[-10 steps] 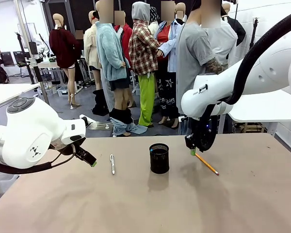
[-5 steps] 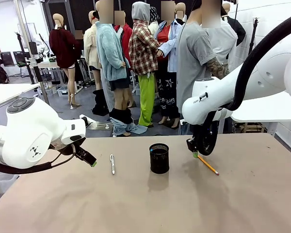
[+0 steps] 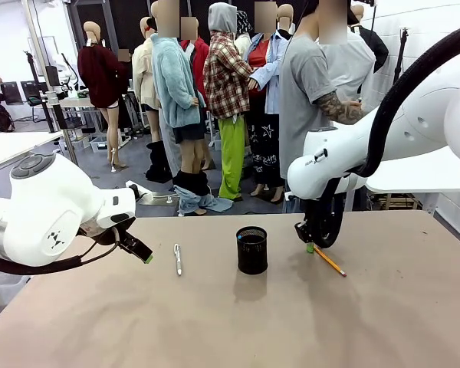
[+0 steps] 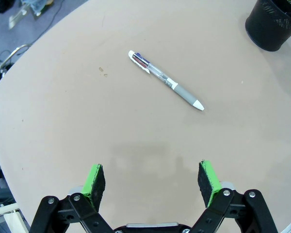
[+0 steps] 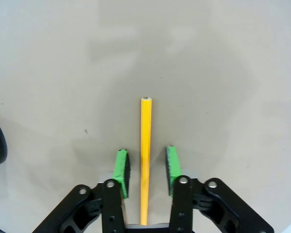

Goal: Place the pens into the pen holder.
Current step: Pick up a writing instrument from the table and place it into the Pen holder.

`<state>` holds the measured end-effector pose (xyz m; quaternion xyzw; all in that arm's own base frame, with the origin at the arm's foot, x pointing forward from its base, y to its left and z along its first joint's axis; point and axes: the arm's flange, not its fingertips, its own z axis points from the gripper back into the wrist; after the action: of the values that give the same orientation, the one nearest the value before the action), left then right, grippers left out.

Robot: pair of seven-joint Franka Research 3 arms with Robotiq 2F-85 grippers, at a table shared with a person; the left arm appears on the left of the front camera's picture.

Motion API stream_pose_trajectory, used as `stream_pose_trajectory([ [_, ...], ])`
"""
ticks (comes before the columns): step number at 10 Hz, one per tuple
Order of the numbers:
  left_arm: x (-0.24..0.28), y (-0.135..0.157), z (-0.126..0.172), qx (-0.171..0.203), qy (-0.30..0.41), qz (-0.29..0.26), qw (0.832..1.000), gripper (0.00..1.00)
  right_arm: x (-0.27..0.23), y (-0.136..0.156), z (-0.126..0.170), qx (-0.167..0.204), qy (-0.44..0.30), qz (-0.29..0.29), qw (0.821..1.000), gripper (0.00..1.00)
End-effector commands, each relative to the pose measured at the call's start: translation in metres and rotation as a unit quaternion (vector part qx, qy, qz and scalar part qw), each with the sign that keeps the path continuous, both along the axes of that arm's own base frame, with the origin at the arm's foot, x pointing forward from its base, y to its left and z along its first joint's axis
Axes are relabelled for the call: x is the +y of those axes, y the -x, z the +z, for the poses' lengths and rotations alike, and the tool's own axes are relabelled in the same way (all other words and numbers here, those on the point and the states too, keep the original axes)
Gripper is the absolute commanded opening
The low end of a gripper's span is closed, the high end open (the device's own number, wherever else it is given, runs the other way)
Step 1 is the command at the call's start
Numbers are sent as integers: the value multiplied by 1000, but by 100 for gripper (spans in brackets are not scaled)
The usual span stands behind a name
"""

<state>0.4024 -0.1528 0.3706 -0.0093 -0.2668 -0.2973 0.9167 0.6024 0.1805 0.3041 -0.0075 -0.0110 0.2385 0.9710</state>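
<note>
A yellow-orange pencil (image 5: 145, 131) lies flat on the table right of the black mesh pen holder (image 3: 251, 250). My right gripper (image 5: 145, 156) is down over the pencil's (image 3: 329, 261) far end, its green pads on either side of it with narrow gaps, not pinching it. In the front view the right gripper (image 3: 310, 246) almost touches the table. A silver-white pen (image 4: 165, 80) lies on the table left of the pen holder (image 4: 274, 24). My left gripper (image 4: 153, 177) hangs wide open and empty, short of that pen (image 3: 178, 259). A blue tip shows inside the holder.
The tan table (image 3: 215, 330) is bare in front of the holder. A person in a grey shirt (image 3: 310, 84) stands at the far edge behind my right arm. The table's left edge (image 4: 0, 145) runs close to my left gripper.
My right gripper has sunk lower over the pencil's end and its jaws have narrowed around it. The left arm and the silver-white pen have stayed still.
</note>
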Motion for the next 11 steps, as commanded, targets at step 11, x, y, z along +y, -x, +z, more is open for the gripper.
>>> stream_pose_trajectory([
  [11,2,0,1,0,2,2,1000,100,-12,56,99,-3,-246,292,924,0],
])
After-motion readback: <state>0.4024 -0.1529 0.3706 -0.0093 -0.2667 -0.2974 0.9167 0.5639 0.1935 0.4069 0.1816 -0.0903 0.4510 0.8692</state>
